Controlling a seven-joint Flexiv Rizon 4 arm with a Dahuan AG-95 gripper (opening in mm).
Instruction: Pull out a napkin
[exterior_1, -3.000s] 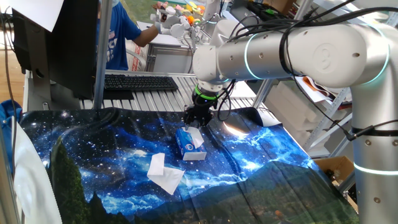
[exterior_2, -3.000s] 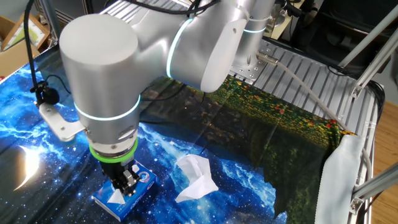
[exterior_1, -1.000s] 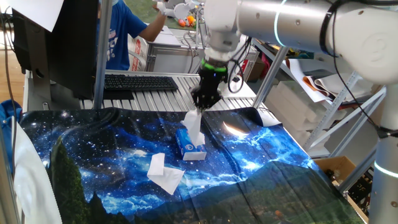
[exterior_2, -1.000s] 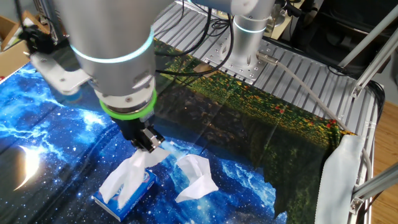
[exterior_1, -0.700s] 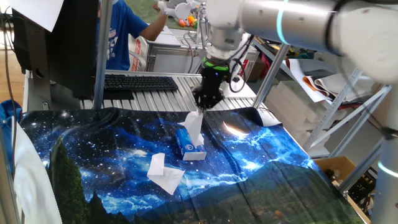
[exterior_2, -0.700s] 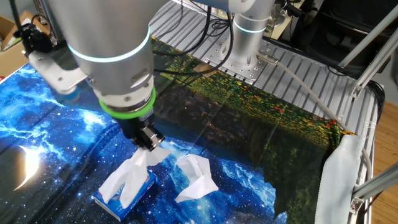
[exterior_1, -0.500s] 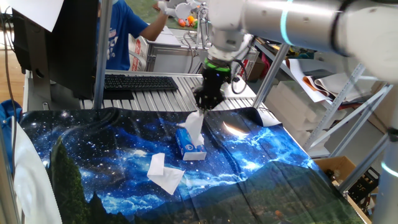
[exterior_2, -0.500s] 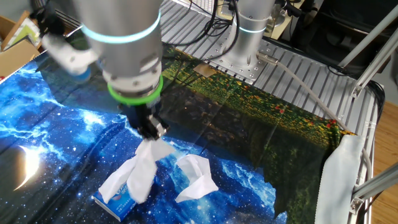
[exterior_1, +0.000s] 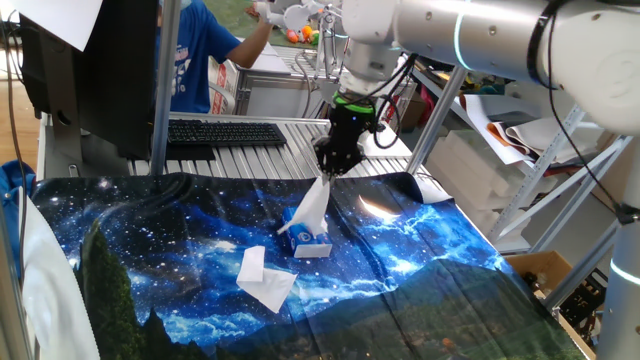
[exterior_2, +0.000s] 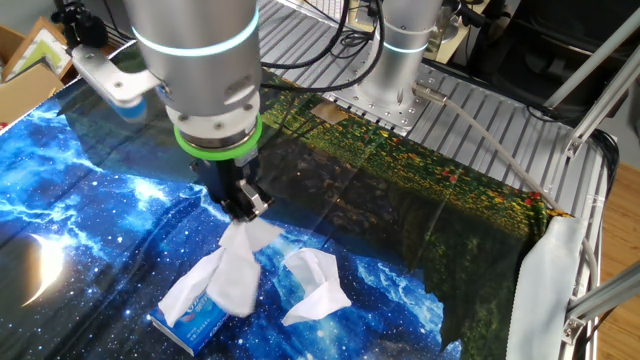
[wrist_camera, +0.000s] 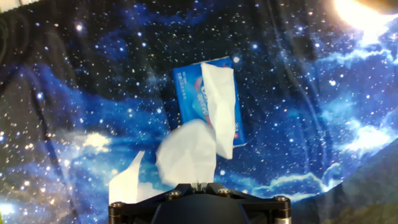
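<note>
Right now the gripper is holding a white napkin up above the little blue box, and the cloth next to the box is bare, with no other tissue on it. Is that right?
Not quite. The gripper does hold the napkin above the blue box, but the cloth beside it is not bare: another white tissue lies there, as the other fixed view shows.

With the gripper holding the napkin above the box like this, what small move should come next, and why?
Probably keep lifting a little. The gripper is shut on the napkin, whose lower end hangs down to the tissue box, so whether it is free is unclear. A second sheet already stands from the box top. More height should clear it.
</note>
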